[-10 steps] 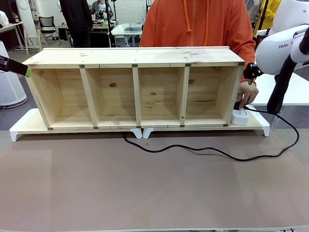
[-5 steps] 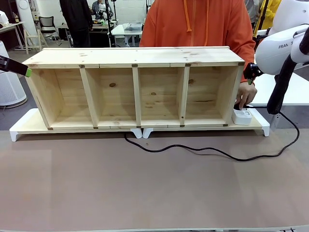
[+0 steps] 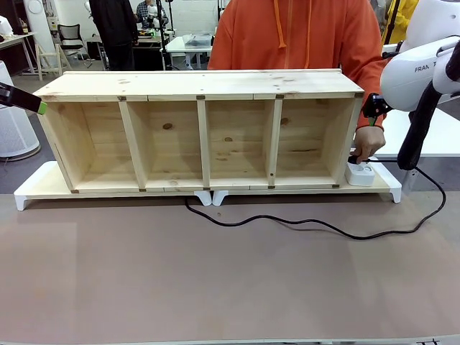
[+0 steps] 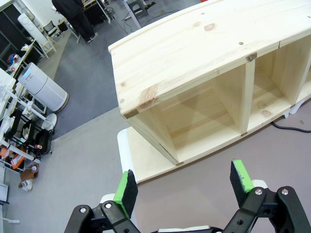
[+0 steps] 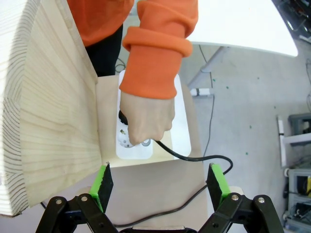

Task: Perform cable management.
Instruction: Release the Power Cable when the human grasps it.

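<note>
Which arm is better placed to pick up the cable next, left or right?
Probably the right. Its open pincer hangs right over the cable where it leaves the person's hand at the socket. The left pincer, also open, is at the shelf's far end, away from the cable.

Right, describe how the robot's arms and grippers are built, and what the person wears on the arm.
The right arm is glossy white with dark lettering and a thick black hose along it. The left gripper and right gripper have black bolted linkage fingers tipped with bright green pads. The person's sleeve is orange with a ribbed cuff.
</note>
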Robot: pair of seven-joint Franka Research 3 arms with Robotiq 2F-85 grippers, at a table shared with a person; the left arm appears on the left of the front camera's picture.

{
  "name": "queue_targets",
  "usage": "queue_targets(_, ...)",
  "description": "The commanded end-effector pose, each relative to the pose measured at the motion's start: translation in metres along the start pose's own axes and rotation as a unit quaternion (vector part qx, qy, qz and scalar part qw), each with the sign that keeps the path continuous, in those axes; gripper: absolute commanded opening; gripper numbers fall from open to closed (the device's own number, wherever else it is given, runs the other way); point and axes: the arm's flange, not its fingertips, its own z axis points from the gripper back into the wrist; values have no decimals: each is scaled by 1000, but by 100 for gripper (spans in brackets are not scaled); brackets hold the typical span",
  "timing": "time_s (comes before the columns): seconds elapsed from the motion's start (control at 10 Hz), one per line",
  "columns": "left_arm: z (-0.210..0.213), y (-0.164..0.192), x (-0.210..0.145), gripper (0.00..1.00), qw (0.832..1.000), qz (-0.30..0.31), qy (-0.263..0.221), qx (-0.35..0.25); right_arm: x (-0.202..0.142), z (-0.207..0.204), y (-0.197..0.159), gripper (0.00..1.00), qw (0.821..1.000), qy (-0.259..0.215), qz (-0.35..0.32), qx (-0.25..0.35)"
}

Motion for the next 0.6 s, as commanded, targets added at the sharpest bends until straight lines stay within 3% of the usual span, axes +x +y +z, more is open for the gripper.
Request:
queue_targets(0.0,-1,-1,1,100,1000,-1,-3,2,-1,-1,1,100,1000,3,-1,0)
queue_targets(0.5,-1,-1,1,100,1000,-1,-3,2,-1,-1,1,100,1000,3,-1,0)
